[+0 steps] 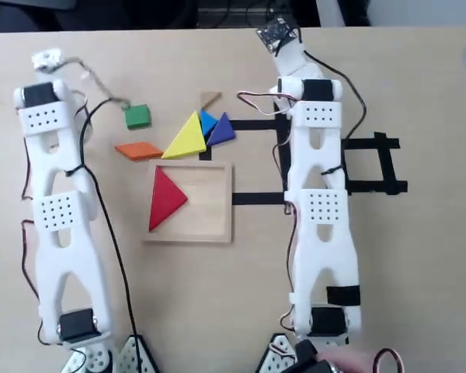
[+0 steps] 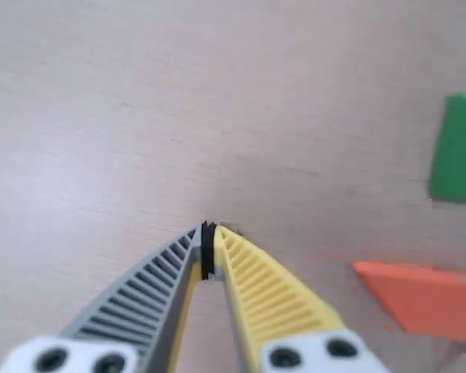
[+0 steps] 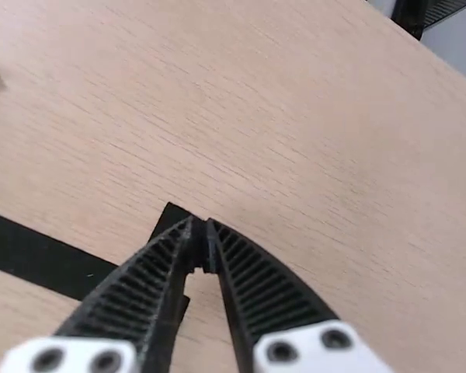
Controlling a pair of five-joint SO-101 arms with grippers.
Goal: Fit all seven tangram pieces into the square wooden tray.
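Inside square wooden tray (image 1: 210, 203), red triangle (image 1: 165, 200)

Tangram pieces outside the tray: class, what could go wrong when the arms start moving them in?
The yellow triangle, blue triangle and dark blue piece lie bunched together, so lifting one may drag its neighbours. The tan triangle nearly matches the table and could be missed. The left arm's cable loops by the green square and might snag.

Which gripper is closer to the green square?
Left. The left gripper is just beside the green square; the right gripper is by the black tape, past the yellow triangle.
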